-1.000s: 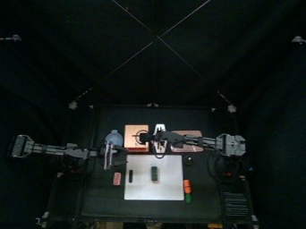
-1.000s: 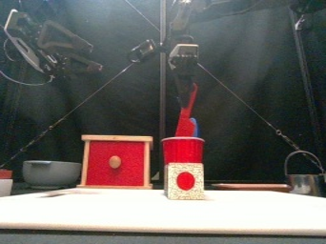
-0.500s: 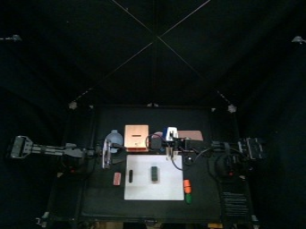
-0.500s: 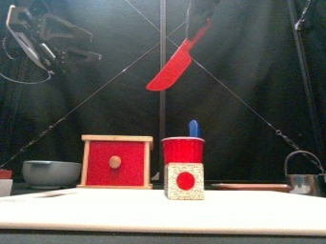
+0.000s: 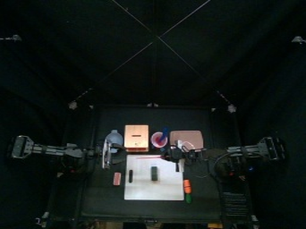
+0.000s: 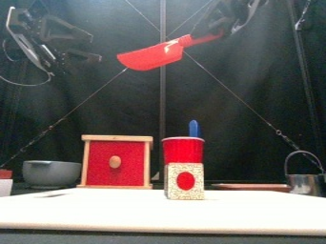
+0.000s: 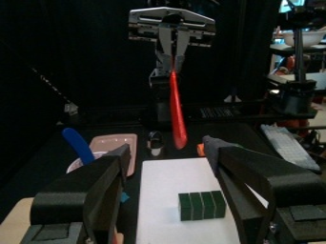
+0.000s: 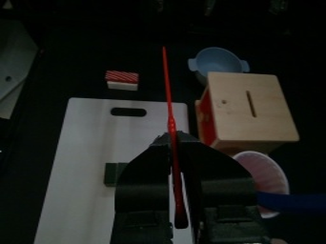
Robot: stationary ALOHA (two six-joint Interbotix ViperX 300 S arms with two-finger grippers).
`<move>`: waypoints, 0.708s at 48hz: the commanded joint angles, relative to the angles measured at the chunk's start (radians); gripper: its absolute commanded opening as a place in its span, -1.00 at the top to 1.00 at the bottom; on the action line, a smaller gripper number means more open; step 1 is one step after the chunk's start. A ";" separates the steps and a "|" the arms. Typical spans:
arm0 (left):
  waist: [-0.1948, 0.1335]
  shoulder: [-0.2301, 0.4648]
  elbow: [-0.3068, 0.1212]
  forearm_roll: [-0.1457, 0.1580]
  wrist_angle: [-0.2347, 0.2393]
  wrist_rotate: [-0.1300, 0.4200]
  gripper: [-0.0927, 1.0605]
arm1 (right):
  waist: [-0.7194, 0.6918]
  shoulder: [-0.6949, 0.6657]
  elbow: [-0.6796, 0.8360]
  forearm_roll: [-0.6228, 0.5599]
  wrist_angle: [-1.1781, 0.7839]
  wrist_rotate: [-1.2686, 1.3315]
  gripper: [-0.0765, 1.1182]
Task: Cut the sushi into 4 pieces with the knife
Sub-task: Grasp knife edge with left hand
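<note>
Red knife (image 6: 152,55) swung level, flat, seemingly plastic, right fingers (image 8: 148,186) clamped

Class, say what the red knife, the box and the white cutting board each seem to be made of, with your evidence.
The red knife: probably plastic; even red, smooth, slight sheen. The box: looks like pale bare wood, matt, front painted red. The cutting board: likely plastic; flat, uniform white, not certain.

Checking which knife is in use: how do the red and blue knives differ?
The red knife is held aloft by the right hand; the blue knife stands in the red cup. The red knife lies near level; the blue knife is upright, mostly hidden. Both are toy knives.
</note>
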 commanded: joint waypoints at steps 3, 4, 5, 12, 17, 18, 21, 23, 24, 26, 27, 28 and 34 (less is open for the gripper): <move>-0.015 0.091 -0.078 0.000 0.000 0.005 -0.80 | -0.046 -0.011 0.037 0.029 -0.098 0.003 0.51; -0.015 0.109 -0.087 0.002 0.000 0.006 -0.80 | -0.051 -0.009 0.043 0.035 -0.103 0.002 0.51; -0.015 0.124 -0.097 0.003 0.000 0.006 -0.80 | -0.054 -0.009 0.046 0.037 -0.107 0.002 0.51; -0.006 0.198 -0.129 0.002 0.000 0.006 -0.80 | -0.063 -0.008 0.060 0.041 -0.118 0.002 0.51; 0.011 0.225 -0.146 -0.014 0.000 0.005 -0.80 | -0.067 -0.002 0.063 0.041 -0.120 0.002 0.51; 0.012 0.229 -0.146 -0.017 0.000 0.005 -0.80 | -0.067 -0.002 0.064 0.041 -0.120 0.002 0.51; 0.020 0.238 -0.149 -0.034 0.000 0.005 -0.80 | -0.067 0.002 0.066 0.043 -0.124 0.002 0.51; 0.023 0.242 -0.150 -0.048 0.000 0.005 -0.80 | -0.067 0.003 0.066 0.041 -0.126 0.002 0.51; 0.026 0.247 -0.150 -0.057 0.000 0.005 -0.80 | -0.067 0.005 0.066 0.040 -0.127 0.002 0.51; 0.031 0.250 -0.150 -0.069 0.000 0.005 -0.79 | -0.067 0.006 0.066 0.040 -0.130 0.002 0.51; 0.031 0.253 -0.150 -0.077 0.000 0.005 -0.79 | -0.067 0.008 0.066 0.041 -0.130 0.002 0.51; 0.031 0.255 -0.152 -0.081 0.000 0.006 -0.78 | -0.067 0.009 0.066 0.040 -0.132 0.002 0.51; 0.037 0.272 -0.155 -0.092 0.000 0.008 -0.69 | -0.067 0.012 0.066 0.041 -0.133 0.002 0.51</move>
